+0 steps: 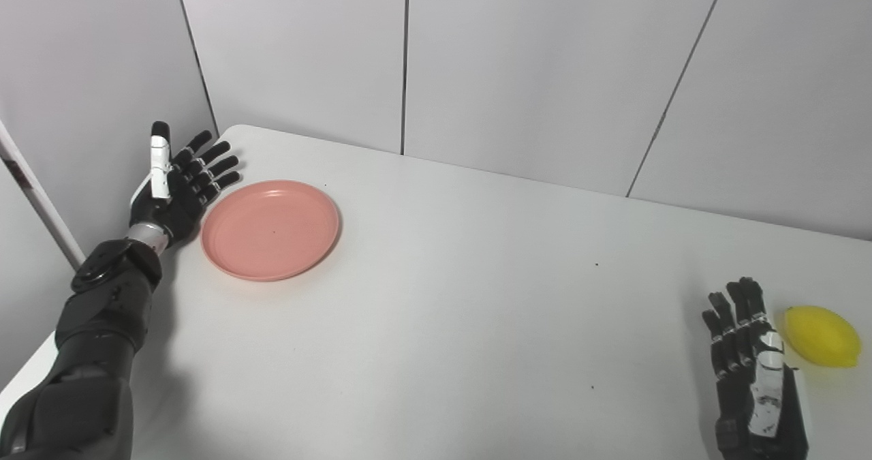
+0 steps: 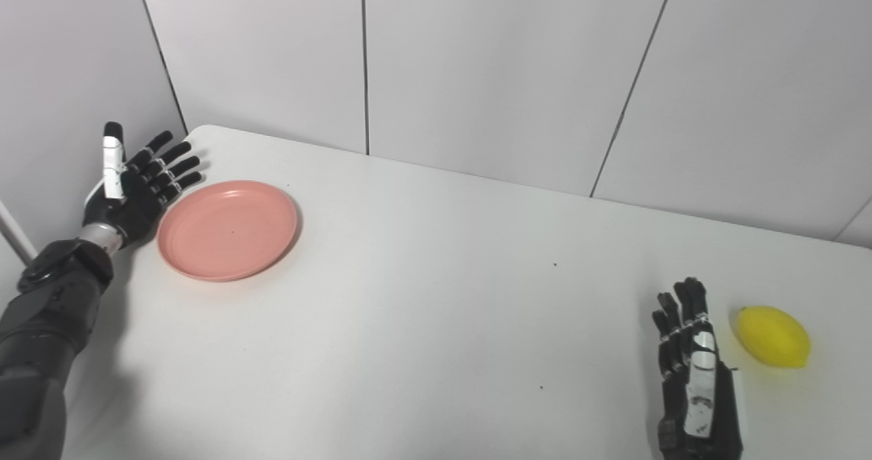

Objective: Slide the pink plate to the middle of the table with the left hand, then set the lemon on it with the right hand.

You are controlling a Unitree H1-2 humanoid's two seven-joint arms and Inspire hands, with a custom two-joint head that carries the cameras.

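A pink plate (image 1: 270,229) lies on the white table (image 1: 477,296) near its far left corner. My left hand (image 1: 178,182) is open, fingers spread, just left of the plate's rim, with its palm facing the plate. A yellow lemon (image 1: 821,336) lies at the table's right side. My right hand (image 1: 748,361) is open and empty, held edge-on with fingers extended, just left of the lemon. It does not touch the lemon.
Grey wall panels (image 1: 531,65) stand behind the table and along its left side, close to my left hand. The table's left edge (image 1: 27,371) runs beside my left forearm.
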